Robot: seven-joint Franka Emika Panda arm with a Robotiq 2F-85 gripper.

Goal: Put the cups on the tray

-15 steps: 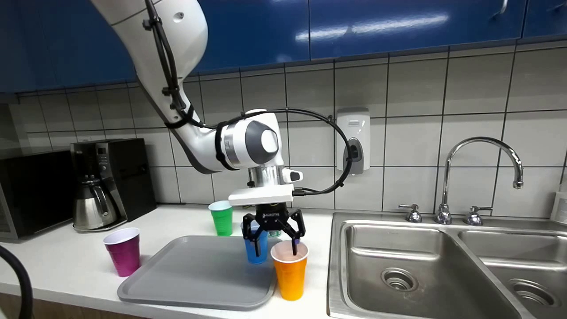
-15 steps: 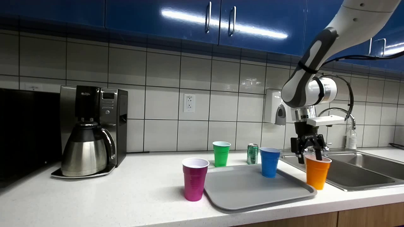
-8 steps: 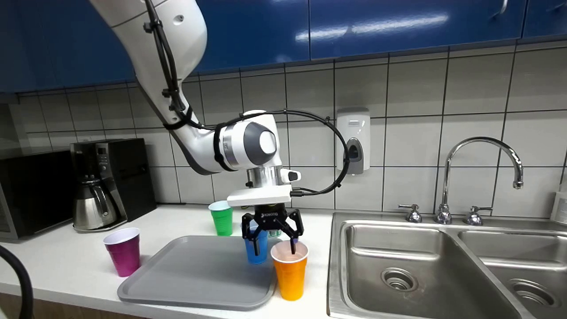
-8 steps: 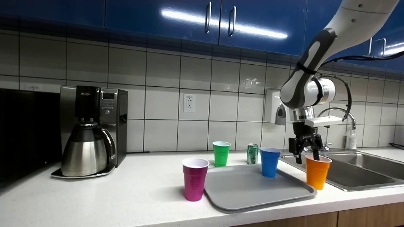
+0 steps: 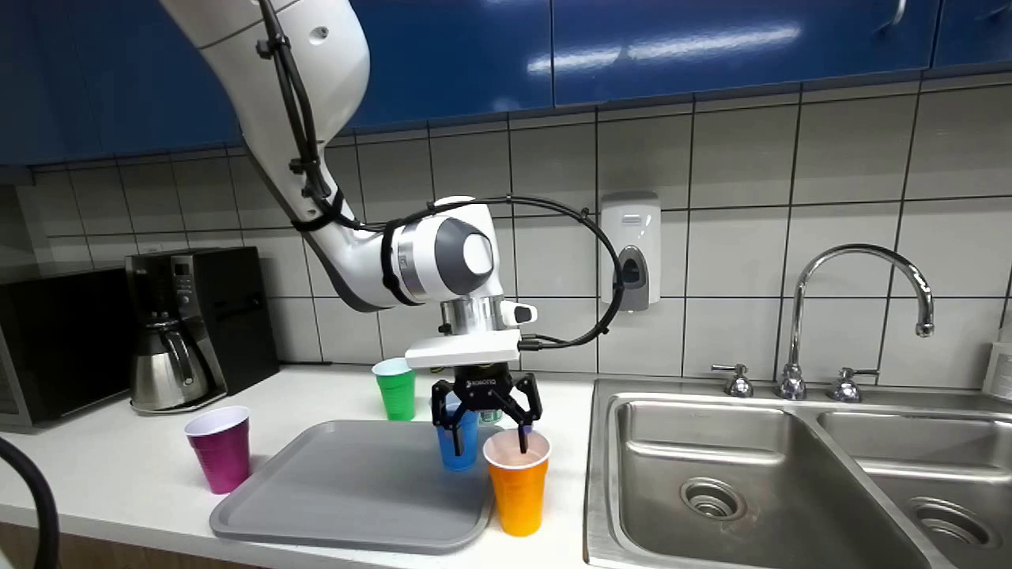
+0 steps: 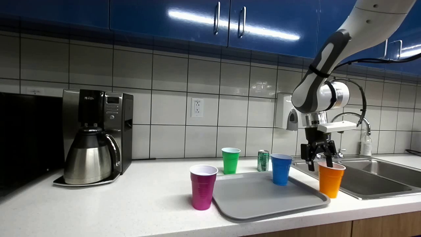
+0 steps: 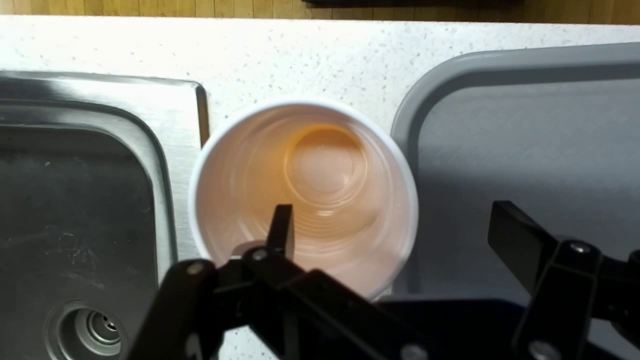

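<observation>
One white arm [image 6: 337,49] has nudged a touch toward the grey tray [image 6: 250,197] and stopped! Gripper [image 5: 490,452] spread wide, nothing in it; blue cup [image 6: 281,171] alone on the tray, purple cup [image 6: 201,192], green cup [image 6: 230,162] and orange cup [image 6: 330,182] off it, orange just beside. And one fingertip [image 7: 282,225] over the orange cup's mouth: that nudge looks like lining up a rim pinch

Lower right in an exterior view, I see the tapered blue plastic cup [image 6: 281,170] on the flat grey rectangular tray [image 6: 261,199], the tapered purple plastic cup [image 6: 202,188] to its left, the tapered green plastic cup [image 6: 230,162] behind it and the tapered orange plastic cup [image 6: 330,181] between tray and steel sink [image 6: 378,183].
</observation>
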